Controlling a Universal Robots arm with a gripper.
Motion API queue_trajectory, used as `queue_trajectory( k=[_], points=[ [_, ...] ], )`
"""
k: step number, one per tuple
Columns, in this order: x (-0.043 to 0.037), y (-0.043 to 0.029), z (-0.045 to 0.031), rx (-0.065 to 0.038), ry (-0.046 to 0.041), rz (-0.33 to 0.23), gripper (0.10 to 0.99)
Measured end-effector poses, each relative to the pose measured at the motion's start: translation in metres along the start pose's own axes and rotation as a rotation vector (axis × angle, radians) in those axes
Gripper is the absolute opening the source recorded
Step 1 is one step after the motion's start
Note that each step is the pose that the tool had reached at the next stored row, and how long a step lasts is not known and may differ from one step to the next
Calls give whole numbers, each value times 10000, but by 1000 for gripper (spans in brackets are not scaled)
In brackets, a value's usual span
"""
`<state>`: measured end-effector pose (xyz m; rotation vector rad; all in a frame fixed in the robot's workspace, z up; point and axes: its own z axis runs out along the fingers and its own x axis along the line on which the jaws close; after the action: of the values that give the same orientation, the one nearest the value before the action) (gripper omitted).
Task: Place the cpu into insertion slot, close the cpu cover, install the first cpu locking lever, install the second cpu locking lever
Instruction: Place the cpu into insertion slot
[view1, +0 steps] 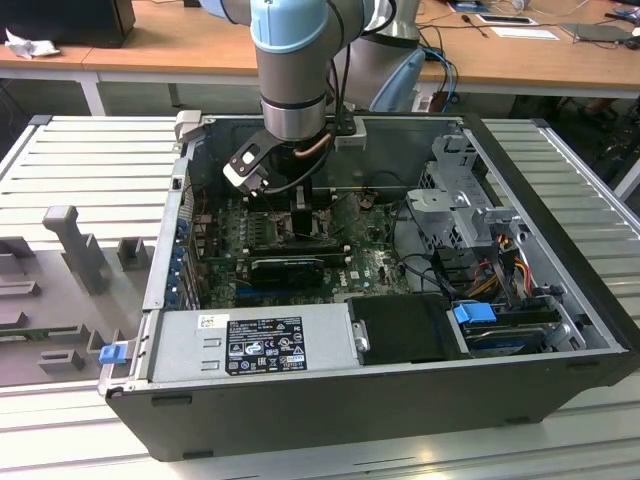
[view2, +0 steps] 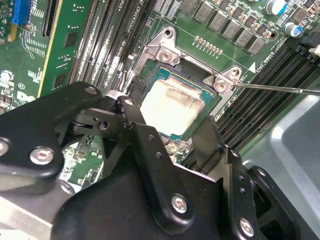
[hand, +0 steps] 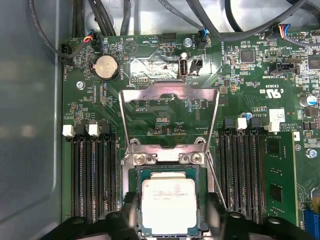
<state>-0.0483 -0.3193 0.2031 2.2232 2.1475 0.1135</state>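
The arm is a thick cylinder: a pale blue cap over a grey metal sleeve, ending in a dark band. At its lower end a copper-coloured tube curls at 4 o'clock and a white-and-black camera block juts at 8 o'clock. The gripper is matte black, made of jointed plates pinned with silver screws.

Arm down inside the open computer case!
The gripper hangs low over the green motherboard. A long black card lies just beside the gripper on the camera's side, the silver power supply is further out past the card, and the grey drive cage stands well apart towards the exterior view's right.
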Motion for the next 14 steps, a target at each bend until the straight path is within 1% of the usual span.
queue_trajectory(
  k=[1,4,7,8,9,10,11,13,14],
  points=[
    [0,0,0,0,0,1,663],
    [0,1,-2,0,0,1,663],
    [0,3,-27,0,-5,0,643],
    [1,4,-39,1,-8,-2,580],
    [1,6,-49,8,-9,-1,580],
    [2,14,-72,54,-11,0,455],
    [2,20,-84,89,-11,1,396],
    [3,35,-120,208,-16,2,275],
    [3,38,-132,240,-17,3,216]
  ],
)
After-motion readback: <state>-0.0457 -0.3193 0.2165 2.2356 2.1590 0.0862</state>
